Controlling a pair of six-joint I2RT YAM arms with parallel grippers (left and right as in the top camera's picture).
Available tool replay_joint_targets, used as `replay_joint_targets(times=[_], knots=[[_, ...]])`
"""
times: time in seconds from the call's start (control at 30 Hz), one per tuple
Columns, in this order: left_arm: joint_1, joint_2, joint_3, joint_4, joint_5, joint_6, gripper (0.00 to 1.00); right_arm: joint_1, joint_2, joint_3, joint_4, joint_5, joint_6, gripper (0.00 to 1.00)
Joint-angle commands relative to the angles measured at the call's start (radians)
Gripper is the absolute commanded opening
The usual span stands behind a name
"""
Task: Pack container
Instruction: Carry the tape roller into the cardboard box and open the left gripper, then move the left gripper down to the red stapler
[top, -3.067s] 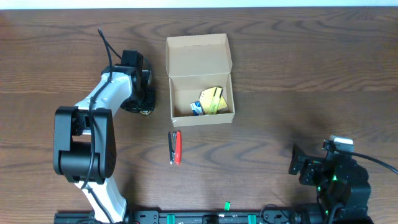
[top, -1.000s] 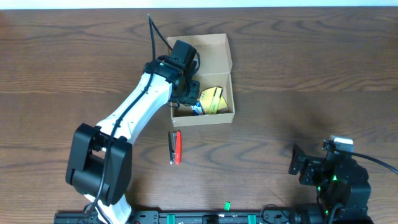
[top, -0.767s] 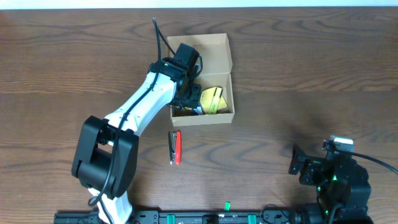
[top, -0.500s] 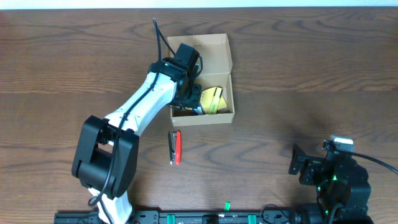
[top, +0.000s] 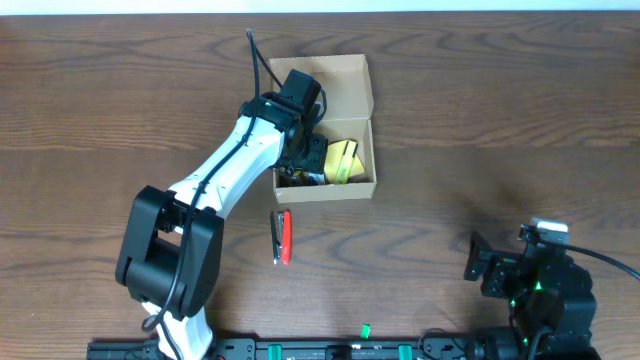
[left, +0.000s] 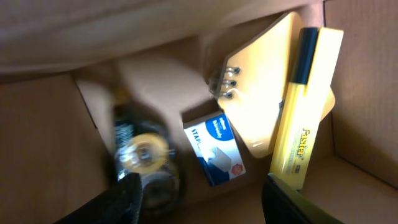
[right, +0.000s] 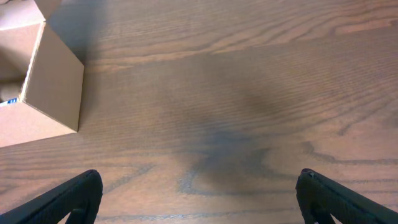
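The container (top: 345, 90) lies lengthwise left-right, flap lid open rearward.

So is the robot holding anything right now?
Nothing, it seems. The left gripper stands open inside the container, the black tape dispenser lying loose below it. The right gripper is open over the table, empty.

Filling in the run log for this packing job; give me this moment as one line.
left gripper open inside container | black tape dispenser ungripped in container | red-and-black item on table outside | right gripper open over table
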Motion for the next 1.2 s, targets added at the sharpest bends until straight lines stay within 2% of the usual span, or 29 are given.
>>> replay_joint_targets(times=[0.0,0.17,0.37,0.53,0.7,0.97,1.17], knots=[[0.0,-0.008,0.029,0.011,-0.003,-0.002,0.63,-0.009,-0.005,0.0,0.0,-0.003,-0.014,0.99],[0.0,-0.061,0.072,0.018,-0.028,-0.002,0.63,-0.009,-0.005,0.0,0.0,-0.003,-0.014,0.99],[0.0,-0.157,0.099,0.017,-0.054,-0.014,0.68,-0.009,-0.005,0.0,0.0,-0.003,-0.014,0.99],[-0.001,-0.253,0.098,-0.011,-0.071,-0.019,0.79,-0.009,-0.005,0.0,0.0,-0.003,-0.014,0.99],[-0.014,-0.368,0.08,-0.047,-0.079,-0.032,0.86,-0.009,-0.005,0.0,0.0,-0.003,-0.014,0.99],[-0.05,-0.581,-0.167,-0.018,-0.079,-0.118,0.91,-0.009,-0.005,0.0,0.0,-0.003,-0.014,0.99],[-0.129,-0.768,-0.394,0.006,-0.08,-0.236,0.96,-0.009,-0.005,0.0,0.0,-0.003,-0.014,0.99]])
